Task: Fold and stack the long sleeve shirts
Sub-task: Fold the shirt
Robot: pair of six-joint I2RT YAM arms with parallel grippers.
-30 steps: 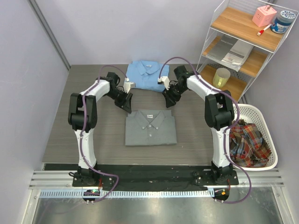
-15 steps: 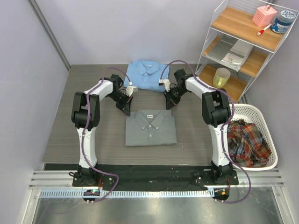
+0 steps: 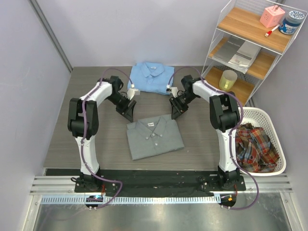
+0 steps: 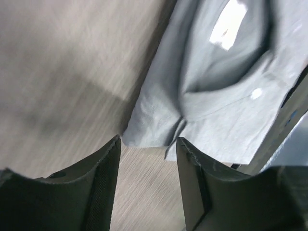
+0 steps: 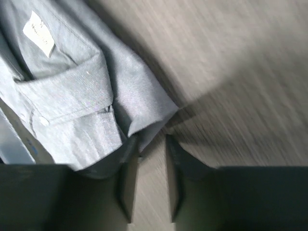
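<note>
Before the left end effector point(image 4: 147, 140) and right end effector point(image 5: 152, 140), both parted, empty, lies the grey shirt point(image 3: 155, 138). It could be unfolded by one-layer pinches.

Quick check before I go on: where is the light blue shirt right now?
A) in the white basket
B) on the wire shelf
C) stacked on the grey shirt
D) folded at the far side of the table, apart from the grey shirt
D: the top view shows the light blue shirt lying folded at the far edge, with bare table between it and the grey shirt.
</note>
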